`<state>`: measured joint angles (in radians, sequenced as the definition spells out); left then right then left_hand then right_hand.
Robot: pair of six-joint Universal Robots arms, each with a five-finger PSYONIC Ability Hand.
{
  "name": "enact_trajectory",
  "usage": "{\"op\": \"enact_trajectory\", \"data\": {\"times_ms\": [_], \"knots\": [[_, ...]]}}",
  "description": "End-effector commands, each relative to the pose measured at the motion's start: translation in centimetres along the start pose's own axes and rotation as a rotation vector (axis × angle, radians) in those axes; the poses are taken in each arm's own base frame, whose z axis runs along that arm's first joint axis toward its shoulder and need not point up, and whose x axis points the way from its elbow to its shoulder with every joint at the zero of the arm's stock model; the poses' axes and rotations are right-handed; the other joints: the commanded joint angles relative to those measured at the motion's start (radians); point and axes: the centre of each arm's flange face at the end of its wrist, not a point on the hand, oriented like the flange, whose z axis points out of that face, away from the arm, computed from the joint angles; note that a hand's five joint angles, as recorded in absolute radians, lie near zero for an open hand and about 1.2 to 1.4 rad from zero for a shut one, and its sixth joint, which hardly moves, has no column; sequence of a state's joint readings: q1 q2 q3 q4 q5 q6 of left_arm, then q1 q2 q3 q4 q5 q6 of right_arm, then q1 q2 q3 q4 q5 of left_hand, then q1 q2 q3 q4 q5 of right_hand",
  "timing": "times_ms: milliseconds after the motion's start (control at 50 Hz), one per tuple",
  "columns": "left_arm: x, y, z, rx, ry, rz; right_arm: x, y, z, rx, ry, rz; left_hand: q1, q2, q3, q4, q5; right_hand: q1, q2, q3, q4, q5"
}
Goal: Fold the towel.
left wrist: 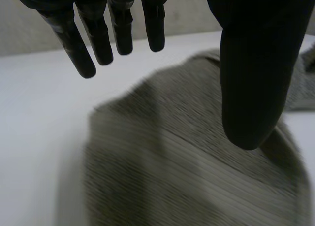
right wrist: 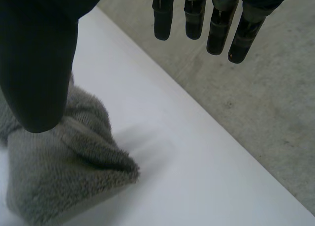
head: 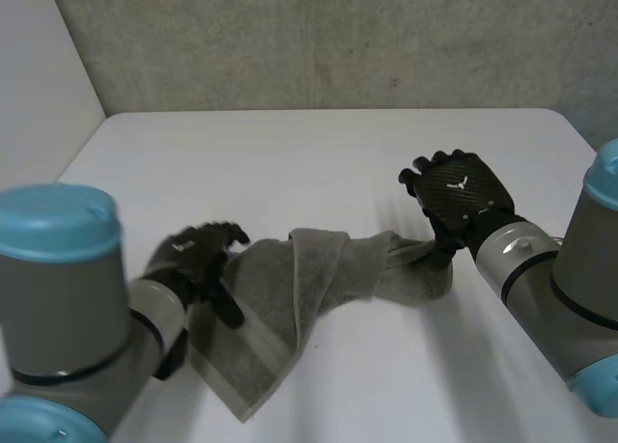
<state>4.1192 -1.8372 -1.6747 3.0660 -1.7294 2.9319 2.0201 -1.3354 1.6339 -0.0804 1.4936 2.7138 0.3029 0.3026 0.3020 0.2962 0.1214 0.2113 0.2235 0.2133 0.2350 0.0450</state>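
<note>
Head view: you're seeing the towel (head: 299, 279) lying bunched on the surface (head: 290, 163) — left robot hand (head: 198, 260) hanging released over its left end, right robot hand (head: 459, 197) released at its right end.

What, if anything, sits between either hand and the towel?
Nothing visible does. The left hand is open directly over the flatter left part of the towel. The right hand is open at the towel's bunched right end, with its thumb beside the cloth. No other object separates either hand from it.
</note>
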Motion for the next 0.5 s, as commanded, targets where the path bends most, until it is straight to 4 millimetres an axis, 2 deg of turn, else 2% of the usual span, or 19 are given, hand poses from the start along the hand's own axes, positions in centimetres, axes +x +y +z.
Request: {"op": "enact_trajectory", "data": {"times_ms": [20, 160, 240, 280, 340, 440, 500], "knots": [[2.9, 2.9, 0.7, -0.076, 0.057, -0.043, -0.2, 0.6, 0.3, -0.016, -0.007, -0.018, 0.204, 0.205, 0.205, 0.211, 0.211, -0.037, -0.049, -0.039, -0.060, -0.045], [4.1, 4.2, 1.3, -0.103, 0.087, -0.034, -0.2, 0.6, 0.3, -0.012, -0.007, -0.015, 0.190, 0.190, 0.190, 0.196, 0.197, -0.037, -0.049, -0.039, -0.060, -0.045], [4.8, 4.5, 2.4, -0.102, 0.093, -0.035, -0.3, 0.8, 0.6, -0.017, -0.007, -0.014, 0.184, 0.184, 0.185, 0.190, 0.191, -0.037, -0.049, -0.039, -0.060, -0.045], [5.1, 4.6, 2.6, -0.104, 0.099, -0.039, -0.5, 1.5, 1.5, -0.034, -0.014, -0.012, 0.181, 0.181, 0.182, 0.187, 0.188, -0.037, -0.049, -0.039, -0.060, -0.045], [5.6, 4.7, 3.1, -0.101, 0.108, -0.062, -0.5, 1.6, 2.0, -0.033, -0.015, -0.011, 0.143, 0.143, 0.144, 0.149, 0.150, -0.037, -0.049, -0.039, -0.060, -0.045], [6.1, 4.6, 4.2, -0.096, 0.107, -0.112, -0.8, 2.1, 4.4, -0.020, -0.058, -0.007, 0.140, 0.140, 0.140, 0.146, 0.147, -0.037, -0.049, -0.039, -0.060, -0.045], [6.2, 4.7, 5.0, -0.098, 0.104, -0.135, -1.2, 2.2, 5.1, -0.008, -0.091, -0.006, 0.140, 0.140, 0.140, 0.146, 0.147, -0.037, -0.049, -0.039, -0.060, -0.045]]}}
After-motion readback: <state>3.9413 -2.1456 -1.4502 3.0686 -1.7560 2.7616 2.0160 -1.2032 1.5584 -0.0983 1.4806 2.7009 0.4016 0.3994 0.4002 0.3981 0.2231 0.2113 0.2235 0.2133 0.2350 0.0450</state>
